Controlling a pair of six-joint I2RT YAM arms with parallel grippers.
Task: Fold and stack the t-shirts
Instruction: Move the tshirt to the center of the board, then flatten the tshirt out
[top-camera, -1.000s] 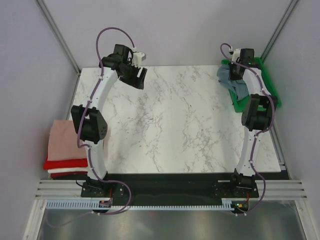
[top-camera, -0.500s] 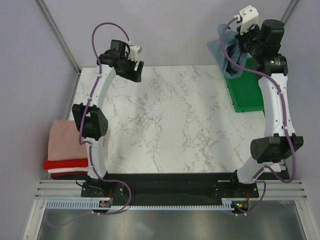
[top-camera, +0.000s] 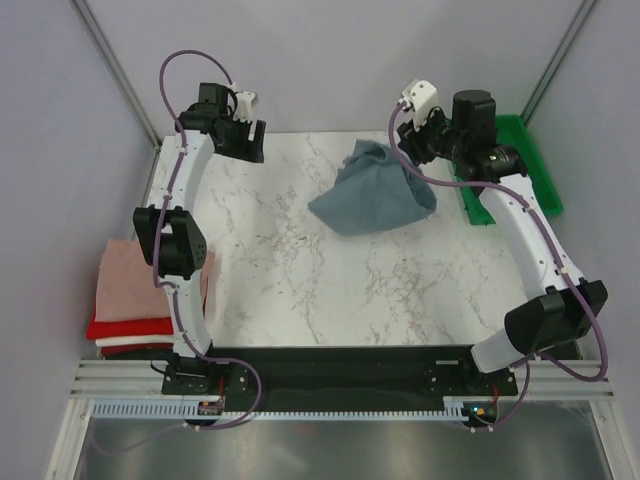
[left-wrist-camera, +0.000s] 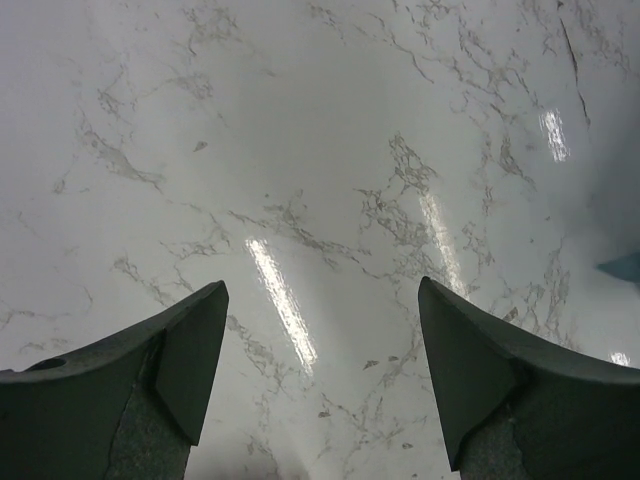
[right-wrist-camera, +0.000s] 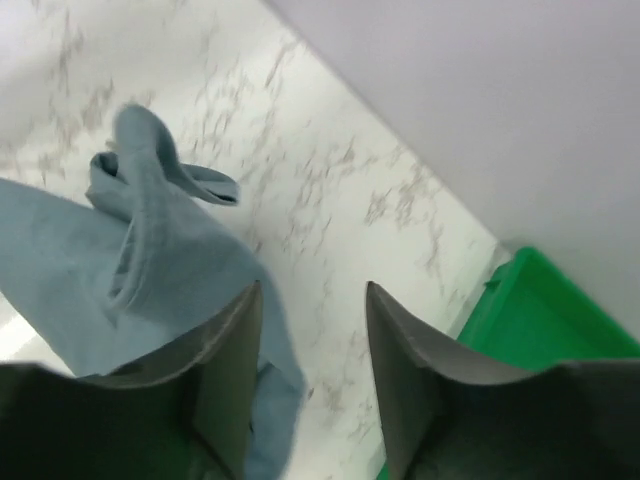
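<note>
The slate blue-grey t-shirt (top-camera: 372, 195) is in the air, falling towards the marble table (top-camera: 300, 270), right of centre. My right gripper (top-camera: 412, 150) is high over the table, by the shirt's right edge. In the right wrist view this gripper (right-wrist-camera: 312, 290) is open with only table between its fingers, and the shirt (right-wrist-camera: 140, 250) hangs past the left finger. At the far left corner my left gripper (top-camera: 245, 145) stands wide open over bare marble (left-wrist-camera: 322, 285). A sliver of the blue shirt (left-wrist-camera: 625, 265) shows at the right edge there. The folded pink (top-camera: 125, 275), red (top-camera: 130, 328) and white t-shirts sit stacked at the left edge.
A green plastic tray (top-camera: 520, 150) stands at the back right corner, also seen in the right wrist view (right-wrist-camera: 540, 310). Grey walls close in the table at the back and sides. The arm bases sit on the black strip at the near edge.
The right arm lifted the blue-grey shirt out of the green tray, swung it left over the table and opened its jaws; the shirt is now falling towards the marble. The left gripper drifted slightly left.
</note>
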